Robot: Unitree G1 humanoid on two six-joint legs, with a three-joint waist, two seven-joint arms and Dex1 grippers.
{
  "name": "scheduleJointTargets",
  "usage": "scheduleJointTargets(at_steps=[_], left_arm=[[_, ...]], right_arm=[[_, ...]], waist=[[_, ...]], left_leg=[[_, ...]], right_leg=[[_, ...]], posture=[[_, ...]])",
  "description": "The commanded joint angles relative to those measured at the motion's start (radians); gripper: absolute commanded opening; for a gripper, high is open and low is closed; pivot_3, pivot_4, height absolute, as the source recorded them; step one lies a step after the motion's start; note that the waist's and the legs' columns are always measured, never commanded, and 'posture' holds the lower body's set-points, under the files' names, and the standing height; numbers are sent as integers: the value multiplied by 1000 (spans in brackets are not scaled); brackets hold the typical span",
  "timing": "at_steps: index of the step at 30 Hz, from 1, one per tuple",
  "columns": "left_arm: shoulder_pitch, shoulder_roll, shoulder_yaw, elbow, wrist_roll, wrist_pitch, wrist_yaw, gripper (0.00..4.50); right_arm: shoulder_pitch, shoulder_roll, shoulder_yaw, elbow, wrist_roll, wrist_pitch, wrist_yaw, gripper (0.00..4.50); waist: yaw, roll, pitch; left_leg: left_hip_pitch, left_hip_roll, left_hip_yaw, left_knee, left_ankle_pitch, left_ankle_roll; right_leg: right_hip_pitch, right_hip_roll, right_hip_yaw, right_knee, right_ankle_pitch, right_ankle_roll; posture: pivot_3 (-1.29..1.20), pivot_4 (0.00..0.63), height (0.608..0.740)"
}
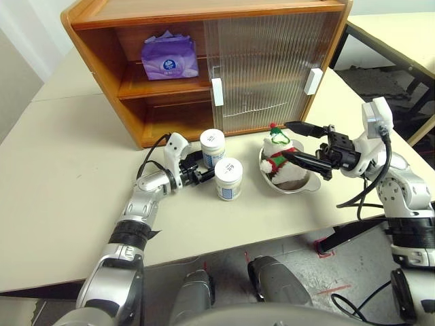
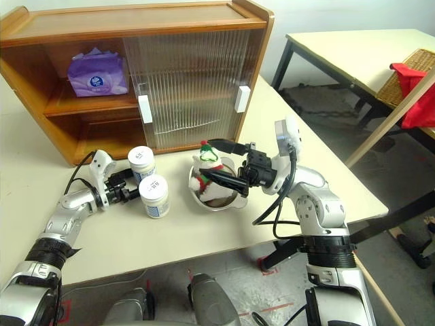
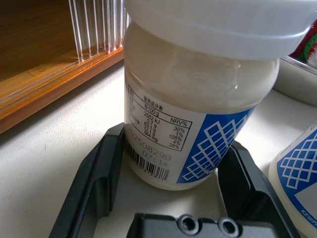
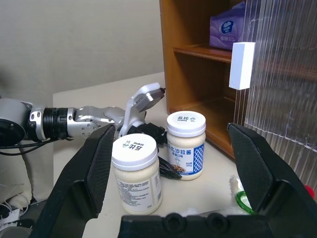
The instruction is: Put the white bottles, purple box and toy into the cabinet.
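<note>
1. White and round, the near bottle (image 1: 229, 178) stands on the bench (image 1: 61, 176), a little left of the middle, and nothing holds it.
2. The shiny metal bowl (image 1: 299, 182) sits to its right on the bench, and the toy (image 1: 279, 157) with its red and green scarf sits in the bowl.
3. The right gripper (image 1: 293, 142) hangs by the toy, coming in from the right. Its two black fingers are spread wide, one above the toy and one beside it, and it holds nothing.
4. The left gripper (image 1: 202, 168) comes in from the left, low over the bench. Its fingers are partly open on both sides of the far bottle (image 1: 213, 147). I cannot tell if they touch the bottle.
5. The far bottle stands just behind the near one, close to the front of the cabinet (image 1: 102, 61).
6. The cabinet is at the far side of the bench. Its two ribbed sliding doors (image 1: 265, 68) cover the right part, and the left part is open.
7. The purple box (image 1: 169, 58) is on the inner shelf, in the open left part.
</note>
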Motion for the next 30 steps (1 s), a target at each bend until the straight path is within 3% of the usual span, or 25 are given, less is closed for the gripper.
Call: scheduleJointTargets(at_steps=[1,15,30], left_arm=[[19,-5,9,5,2,8,19,3112],[24,25,187,-69,-73,51,198,3112],[-178,69,192,161,-3,57,324,3112]], right_arm=[[10,-7,-10,-9,7,5,0,4500],[-11,-4,0,14,2,2,15,4500],[-19,14,17,20,-6,-1,14,4500]], waist=[[-2,0,0],[-21,0,0],[-6,-1,1]], left_leg=[[0,0,0,0,0,0],[-1,0,1,-1,-1,0],[-2,0,1,0,-1,2]], right_leg=[[0,0,0,0,0,0],[-1,1,0,-1,-1,2],[-1,1,0,-2,4,-7]], posture=[[-300,69,740],[-275,68,740],[-274,67,740]])
